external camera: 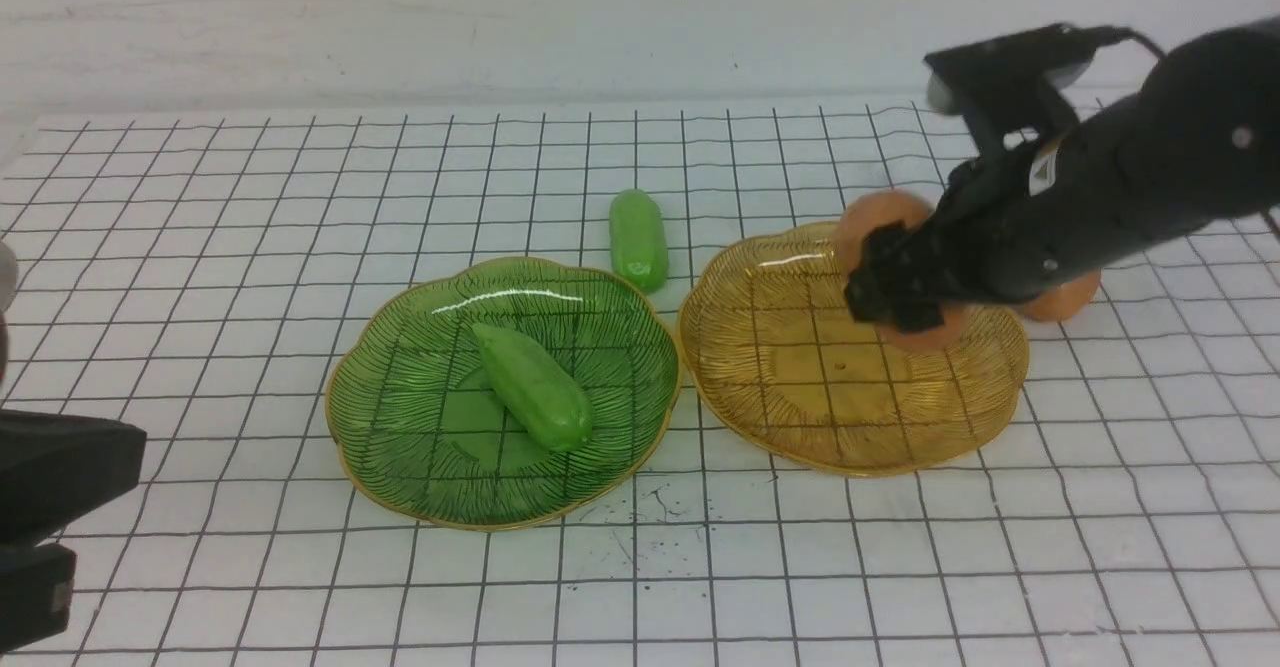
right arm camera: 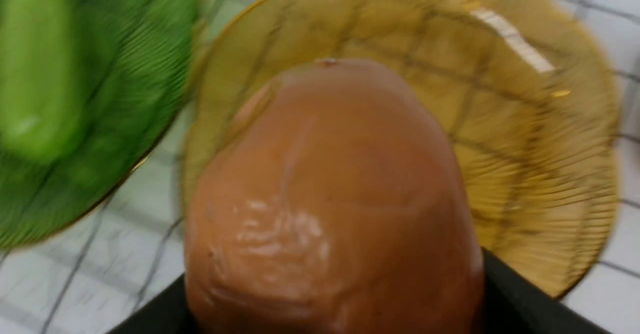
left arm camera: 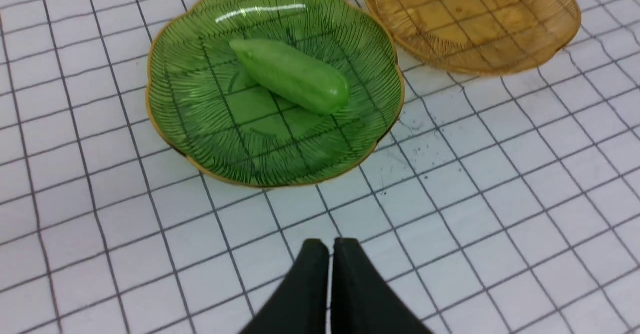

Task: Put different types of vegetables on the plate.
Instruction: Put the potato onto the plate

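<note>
now, front view: your right gripper (external camera: 895, 282) is clasping a potato (external camera: 880, 215) above the amber plate (external camera: 800, 397); one cucumber (external camera: 530, 387) is lying in the green plate (external camera: 400, 427). left wrist view: your left gripper (left arm camera: 330, 248) is hovering pinched together, empty. right wrist view: the potato is hanging over the amber plate.

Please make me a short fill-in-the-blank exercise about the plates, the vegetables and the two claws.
1. The green plate carries exactly ____ cucumber.
2. The right claw grips a ____.
3. The left claw, holding nothing, is ____.

Missing words: one; potato; shut.
</note>
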`<state>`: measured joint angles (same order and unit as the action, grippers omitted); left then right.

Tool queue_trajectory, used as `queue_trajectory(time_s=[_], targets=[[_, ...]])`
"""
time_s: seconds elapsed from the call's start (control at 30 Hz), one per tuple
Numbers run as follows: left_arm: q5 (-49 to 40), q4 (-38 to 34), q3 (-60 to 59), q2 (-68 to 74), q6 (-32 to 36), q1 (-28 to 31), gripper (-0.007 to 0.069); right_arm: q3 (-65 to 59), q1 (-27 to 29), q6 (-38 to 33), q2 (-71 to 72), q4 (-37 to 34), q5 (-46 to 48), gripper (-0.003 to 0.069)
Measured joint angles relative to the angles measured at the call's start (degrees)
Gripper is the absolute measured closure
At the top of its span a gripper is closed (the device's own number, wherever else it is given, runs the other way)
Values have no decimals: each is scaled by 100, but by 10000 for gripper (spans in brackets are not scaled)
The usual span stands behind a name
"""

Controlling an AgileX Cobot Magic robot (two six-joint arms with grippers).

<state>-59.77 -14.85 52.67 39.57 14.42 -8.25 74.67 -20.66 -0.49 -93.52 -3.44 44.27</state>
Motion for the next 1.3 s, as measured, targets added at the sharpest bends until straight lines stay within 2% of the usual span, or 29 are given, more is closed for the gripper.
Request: queue_trajectory(time_s=[0.13, 0.27, 0.53, 0.73, 0.83, 0.97, 1.0, 1.03, 1.1, 1.2, 1.3], targets=[[-146, 373, 0, -7, -106, 0, 632, 459, 304, 50, -532, -24, 292, 151], [-312, 496, 0, -7, -440, 0, 632, 677, 365, 102, -827, -213, 553, 151], [-295, 510, 0, -7, -533, 0, 632, 779, 365, 137, -907, -311, 592, 81], [12, 387, 0, -7, -534, 0, 632, 1011, 365, 150, -907, -324, 847, 72], [38, 243, 0, -7, -534, 0, 632, 1379, 365, 94, -907, -60, 1157, 74], [43, 147, 0, -7, -534, 0, 632, 1923, 498, 418, -907, 603, 1329, 117], [43, 125, 0, -7, -534, 0, 632, 2143, 669, 789, -912, 906, 1322, 161], [43, 120, 0, -7, -534, 0, 632, 2190, 721, 826, -917, 929, 1317, 167], [43, 112, 0, -7, -534, 0, 632, 2376, 1052, 1105, -960, 1065, 1234, 233], [43, 106, 0, -7, -534, 0, 632, 2486, 1582, 1182, -1270, 837, 1000, 286], [32, 59, 0, -7, -534, 0, 632, 2500, 2103, 1164, -1748, 115, 948, 289]])
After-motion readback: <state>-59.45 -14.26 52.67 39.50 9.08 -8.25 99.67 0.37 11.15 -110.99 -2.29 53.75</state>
